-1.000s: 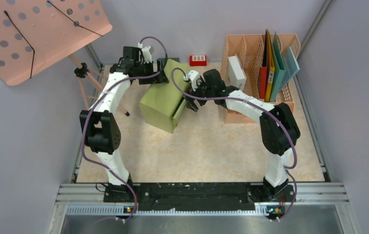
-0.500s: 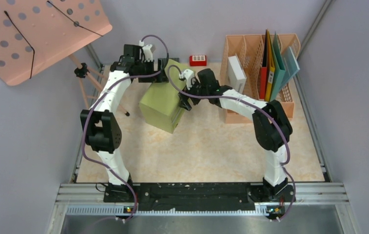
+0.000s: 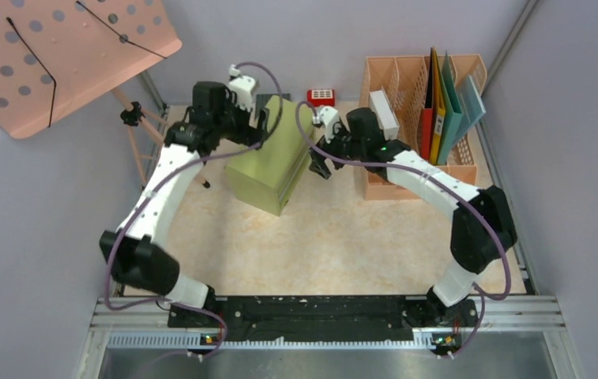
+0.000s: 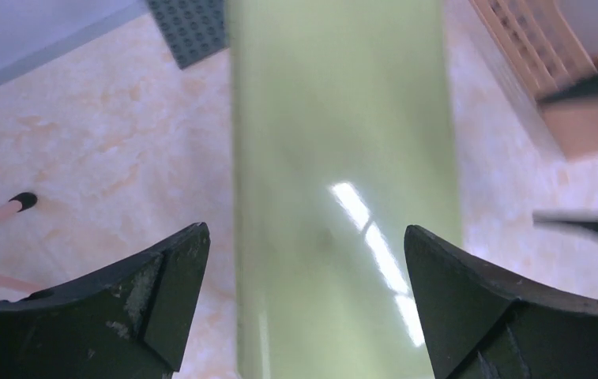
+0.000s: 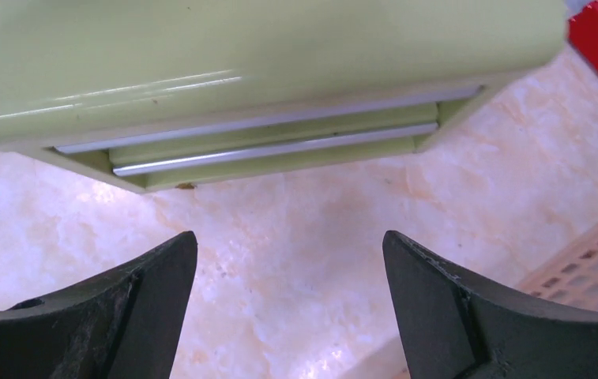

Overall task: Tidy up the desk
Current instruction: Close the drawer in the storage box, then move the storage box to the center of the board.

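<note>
The desk (image 3: 343, 237) is a beige marble-patterned top. A green drawer cabinet (image 3: 268, 162) stands at its back middle, turned at an angle, with its drawers pushed in flush (image 5: 272, 142). My left gripper (image 3: 261, 118) hovers over the cabinet's back end. In the left wrist view it (image 4: 307, 260) is open, with the shiny green top (image 4: 343, 197) below and clear of both fingers. My right gripper (image 3: 319, 163) is just off the cabinet's drawer side, well above the desk. It (image 5: 289, 260) is open with only bare desk between its fingers.
A peach file organizer (image 3: 418, 170) with a white box (image 3: 384, 117) and upright folders (image 3: 441, 103) stands at the back right. A red item (image 3: 321, 97) lies at the back wall. The pink perforated board (image 3: 50, 55) on its stand (image 3: 141, 130) overhangs the back left corner.
The cabinet's protruding drawer has gone in flush. My right gripper backed off to the right. My left arm shifted, its wrist lifted off the cabinet's back and its jaws widened slightly.
</note>
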Action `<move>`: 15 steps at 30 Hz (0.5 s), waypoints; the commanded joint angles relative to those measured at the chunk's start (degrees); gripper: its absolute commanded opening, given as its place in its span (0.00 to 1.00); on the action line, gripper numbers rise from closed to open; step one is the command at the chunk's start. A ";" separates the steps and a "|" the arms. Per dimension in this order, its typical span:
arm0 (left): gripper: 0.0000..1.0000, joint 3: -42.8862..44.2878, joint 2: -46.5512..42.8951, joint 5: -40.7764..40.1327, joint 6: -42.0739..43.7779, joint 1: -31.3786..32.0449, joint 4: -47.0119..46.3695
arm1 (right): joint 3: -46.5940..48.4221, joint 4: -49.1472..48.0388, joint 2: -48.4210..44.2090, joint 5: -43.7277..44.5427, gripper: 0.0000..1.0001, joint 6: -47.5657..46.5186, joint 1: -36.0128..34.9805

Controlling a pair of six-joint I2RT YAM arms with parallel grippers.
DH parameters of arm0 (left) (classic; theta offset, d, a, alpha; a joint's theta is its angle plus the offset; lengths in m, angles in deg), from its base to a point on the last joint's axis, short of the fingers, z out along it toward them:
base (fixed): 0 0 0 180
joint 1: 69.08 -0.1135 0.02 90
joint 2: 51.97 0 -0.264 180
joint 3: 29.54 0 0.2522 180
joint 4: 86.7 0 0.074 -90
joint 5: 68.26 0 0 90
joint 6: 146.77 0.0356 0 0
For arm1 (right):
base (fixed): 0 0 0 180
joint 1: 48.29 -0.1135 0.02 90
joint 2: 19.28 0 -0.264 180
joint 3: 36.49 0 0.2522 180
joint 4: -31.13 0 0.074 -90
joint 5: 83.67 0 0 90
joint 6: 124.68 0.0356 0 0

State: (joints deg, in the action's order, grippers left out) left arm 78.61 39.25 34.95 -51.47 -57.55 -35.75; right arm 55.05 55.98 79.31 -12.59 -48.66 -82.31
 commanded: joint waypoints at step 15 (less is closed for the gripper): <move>0.98 -36.25 -16.36 -35.19 25.15 28.33 -19.87 | -6.11 11.40 -24.81 -12.95 0.89 -5.13 12.51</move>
State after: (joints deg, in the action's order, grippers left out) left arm 44.99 21.48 9.05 -31.91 -29.93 -47.42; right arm 47.45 65.62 57.41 -23.63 -52.27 -71.32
